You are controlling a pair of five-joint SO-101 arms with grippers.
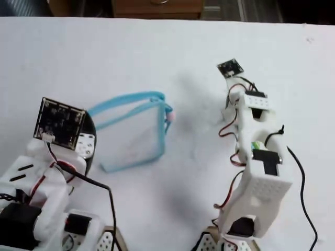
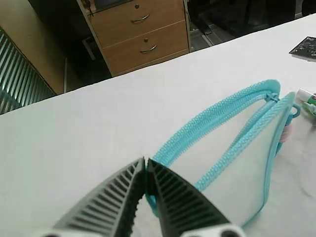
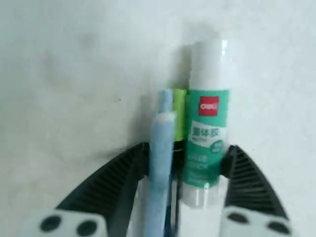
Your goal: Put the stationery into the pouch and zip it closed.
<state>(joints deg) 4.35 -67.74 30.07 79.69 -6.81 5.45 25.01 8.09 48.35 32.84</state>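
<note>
A clear pouch [image 1: 133,137] with a light blue zipper lies left of the table's middle, its mouth gaping. In the left wrist view the pouch [image 2: 237,168] runs away from my left gripper [image 2: 146,162], whose jaws are shut on the pouch's near zipper edge. In the high view that gripper [image 1: 90,142] sits at the pouch's left end. My right gripper [image 3: 186,149] is shut on a green-labelled glue stick [image 3: 206,128] and a blue pen [image 3: 162,148], with a green item [image 3: 178,101] between them, just over the table. The glue stick [image 2: 308,101] is just beyond the pouch's far end.
A pink pull [image 1: 170,118] hangs at the pouch's right end. The right arm [image 1: 255,104] rises from the front edge on the right, with cables trailing beside it. A wooden drawer unit [image 2: 140,34] stands beyond the table's far edge.
</note>
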